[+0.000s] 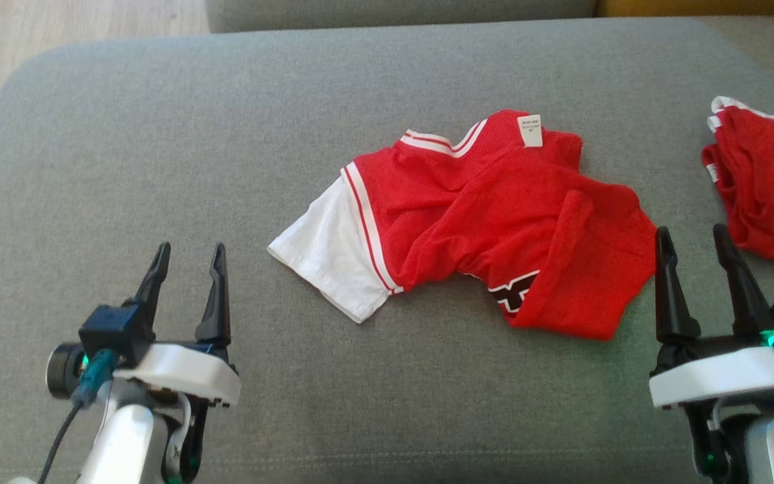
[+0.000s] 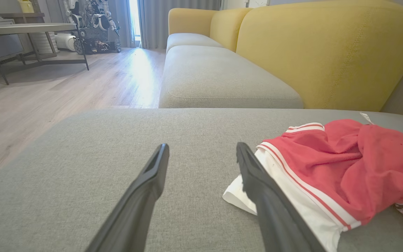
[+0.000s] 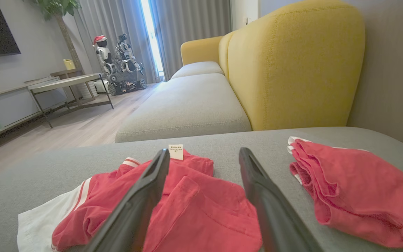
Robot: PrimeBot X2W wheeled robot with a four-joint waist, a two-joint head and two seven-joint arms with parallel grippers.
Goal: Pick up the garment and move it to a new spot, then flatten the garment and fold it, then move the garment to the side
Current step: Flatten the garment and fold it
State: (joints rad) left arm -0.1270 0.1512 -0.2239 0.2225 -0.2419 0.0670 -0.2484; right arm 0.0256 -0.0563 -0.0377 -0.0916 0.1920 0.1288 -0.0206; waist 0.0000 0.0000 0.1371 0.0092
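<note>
Hovering low over the grey cushion (image 1: 158,134), the left pincer (image 1: 191,247) has its two dark fingers spread apart and grips nothing. In its wrist view the left pincer (image 2: 202,146) points across bare cushion (image 2: 117,140), with the shirt's white sleeve (image 2: 310,210) just beside and partly behind its right finger.

The right pincer (image 1: 691,230) is likewise spread wide and empty. Its left fingertip sits just beside the shirt's right edge. In its own wrist view the right pincer (image 3: 205,151) looks over the shirt (image 3: 201,206), which lies below and between the fingers. No finger touches the cloth.

The shirt (image 1: 494,202) lies crumpled near the middle of the cushion, between the two pincers and a little further from the robot. It is red, bunched in loose folds, with one white sleeve (image 1: 323,249) spread out toward the left pincer. Red and white stripes edge the sleeve seam and collar. A white label (image 1: 529,129) stands up at the far edge, and a black and white print (image 1: 514,292) peeks out under a fold at the near edge.

A second red garment (image 1: 770,195) lies folded in layers at the right, apart from the shirt, beyond the right pincer.

Behind the cushion rises a yellow backrest (image 3: 292,63), and more grey seats run off toward curtains. Wooden floor (image 2: 47,98) lies to the left, where another robot (image 3: 117,63) stands.
</note>
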